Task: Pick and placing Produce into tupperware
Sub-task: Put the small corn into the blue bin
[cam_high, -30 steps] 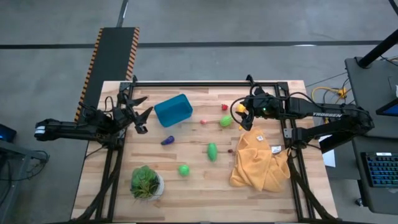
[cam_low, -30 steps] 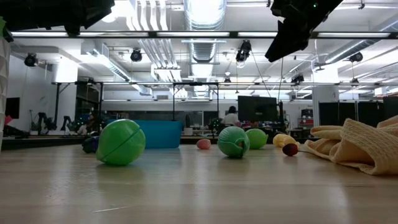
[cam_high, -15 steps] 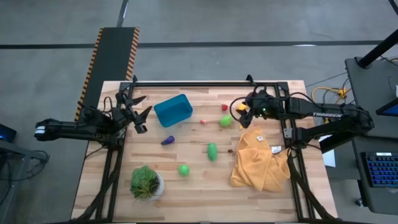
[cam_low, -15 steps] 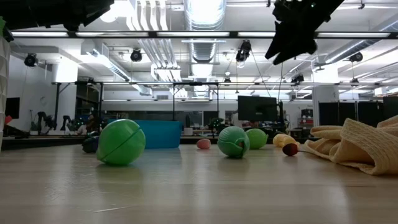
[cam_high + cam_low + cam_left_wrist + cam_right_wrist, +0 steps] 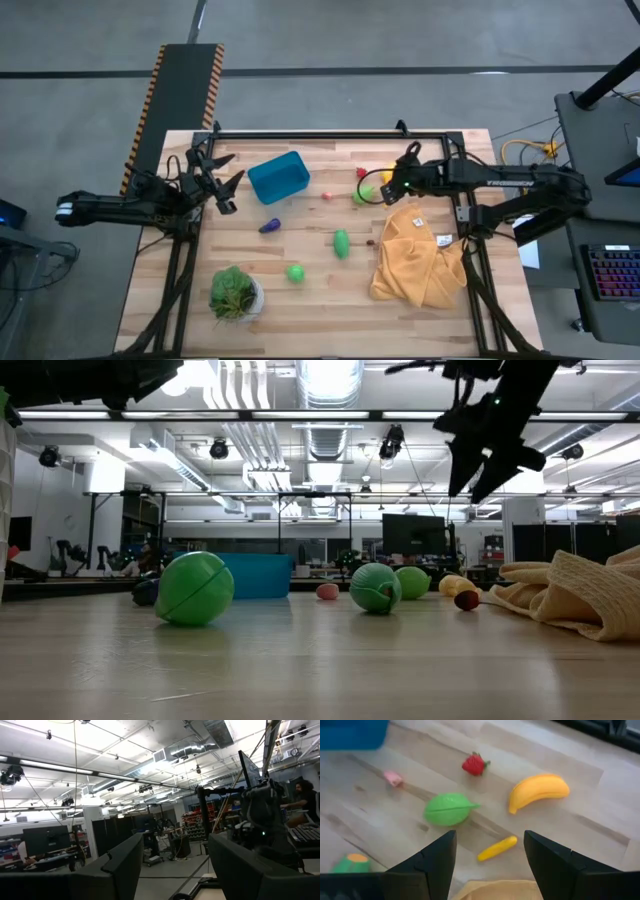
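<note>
while the wooden table (image 5: pixel 320 300) carries everything, the biggest thing on it is the mustard-yellow cloth (image 5: pixel 415 260), heaped near the right side, its folds also showing at the right of the low view (image 5: pixel 580 595). next in size is the teal tub (image 5: pixel 279 177), sitting toward the far left part of the table, just beside the left hand (image 5: pixel 222 183), which hangs at the left edge with its fingers spread wide and nothing between them. a leafy plant in a white pot (image 5: pixel 236 293) stands at the near left corner

the right hand (image 5: pixel 392 187) hovers above the table at the far right, fingers parted with nothing between them, right over a group of produce. its wrist view looks down on a yellow banana (image 5: pixel 538 790), a green leafy piece (image 5: pixel 449 809), a red strawberry (image 5: pixel 474 764), a thin yellow piece (image 5: pixel 497 848) and a small pink piece (image 5: pixel 393 778), all lying apart on the wood. none of the produce lies in the tub

farther out toward the middle lie a long green piece (image 5: pixel 341 243), a round green ball (image 5: pixel 295 272) and a small purple eggplant (image 5: pixel 269 226) near the tub
</note>
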Robot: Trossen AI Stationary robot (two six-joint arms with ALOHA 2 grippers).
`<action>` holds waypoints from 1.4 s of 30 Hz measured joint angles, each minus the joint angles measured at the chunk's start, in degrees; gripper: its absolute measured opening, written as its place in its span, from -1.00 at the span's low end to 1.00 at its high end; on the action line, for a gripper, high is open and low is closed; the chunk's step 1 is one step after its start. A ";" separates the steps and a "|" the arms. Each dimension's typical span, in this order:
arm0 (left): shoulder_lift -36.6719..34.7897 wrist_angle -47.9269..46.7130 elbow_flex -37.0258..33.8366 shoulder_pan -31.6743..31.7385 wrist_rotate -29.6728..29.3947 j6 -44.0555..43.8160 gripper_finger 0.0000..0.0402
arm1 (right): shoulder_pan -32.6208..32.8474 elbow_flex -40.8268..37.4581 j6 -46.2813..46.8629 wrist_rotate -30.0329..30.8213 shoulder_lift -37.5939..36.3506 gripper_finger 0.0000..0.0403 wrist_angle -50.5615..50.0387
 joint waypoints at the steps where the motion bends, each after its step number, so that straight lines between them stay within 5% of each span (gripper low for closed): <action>1: 0.00 -0.01 -0.01 0.00 -0.01 0.00 0.04 | 0.00 0.00 0.51 0.00 1.11 0.11 0.03; 15: 0.15 -0.09 -0.25 0.00 -0.02 -0.04 0.04 | -0.04 -0.01 7.52 -2.95 14.33 0.11 -0.12; 42: 0.02 -0.11 -0.61 0.00 -0.02 -0.02 0.04 | -0.55 -0.17 17.00 2.17 28.08 0.11 1.56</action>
